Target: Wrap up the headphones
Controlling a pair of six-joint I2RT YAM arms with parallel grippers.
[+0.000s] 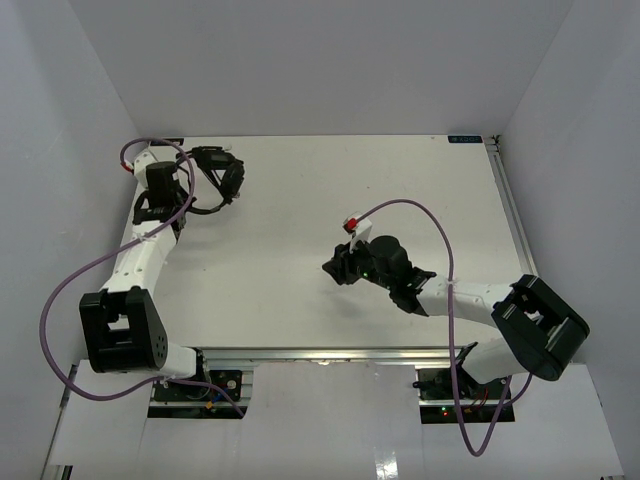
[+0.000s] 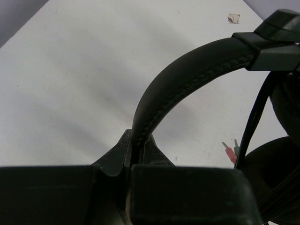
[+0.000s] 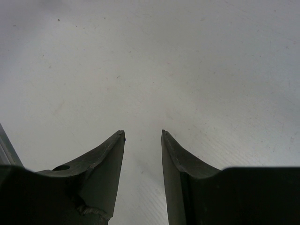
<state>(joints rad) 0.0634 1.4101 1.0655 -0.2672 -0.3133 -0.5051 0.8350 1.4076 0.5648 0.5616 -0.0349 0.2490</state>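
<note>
The black over-ear headphones with a stitched, padded headband are at the far-left corner of the white desk. The left arm's fingers are pinched tight on the headband. The thin dark cable hangs beside an earcup, with the red and green plugs next to it. A small pale scrap lies beyond. Mid-desk, the right arm's fingers are slightly parted and hold nothing. A small teal label at the far edge is unreadable.

Black headphones are shown on a pale grey-white surface. The headband is black, marked with a line of stitching. Two small plugs are red and green. The arms are white with black joints, and their cables are purple. The right fingers are dark grey.
</note>
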